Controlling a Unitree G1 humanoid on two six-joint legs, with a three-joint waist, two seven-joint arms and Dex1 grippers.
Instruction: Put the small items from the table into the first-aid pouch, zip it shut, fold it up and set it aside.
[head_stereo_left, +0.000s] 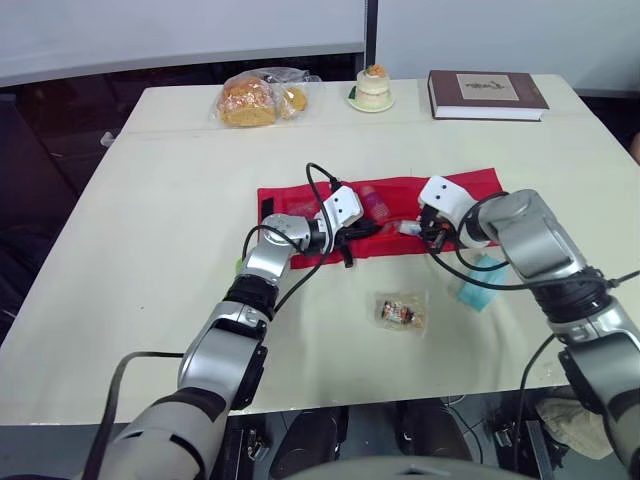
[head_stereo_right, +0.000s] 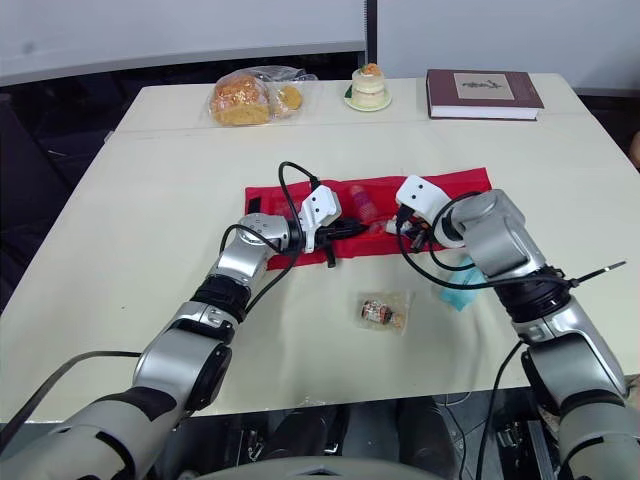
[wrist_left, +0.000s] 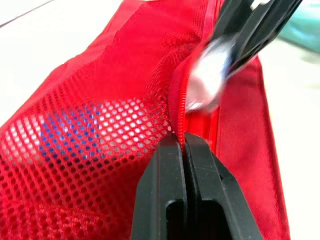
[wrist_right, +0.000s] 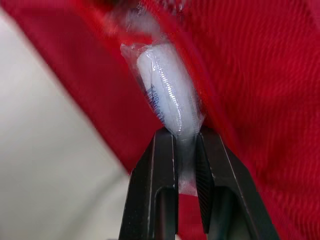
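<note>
The red first-aid pouch (head_stereo_left: 470, 190) lies spread open across the middle of the table. My left gripper (head_stereo_left: 362, 230) is shut on the pouch's fabric edge beside the zipper (wrist_left: 176, 107), next to a mesh pocket (wrist_left: 85, 150) with something blue inside. Just to its right, my right gripper (head_stereo_left: 413, 228) is shut on a white packet in clear wrap (wrist_right: 167, 95), held at the pouch's opening. A pink item (head_stereo_left: 375, 203) lies in the pouch. A clear packet with brown contents (head_stereo_left: 402, 312) and a teal packet (head_stereo_left: 480, 292) lie on the table in front of the pouch.
Along the table's far edge are a bag of bread (head_stereo_left: 255, 100), a small cake on a plate (head_stereo_left: 373, 88) and a dark book (head_stereo_left: 487, 94). The pale tabletop (head_stereo_left: 160, 230) stretches to the left of the pouch.
</note>
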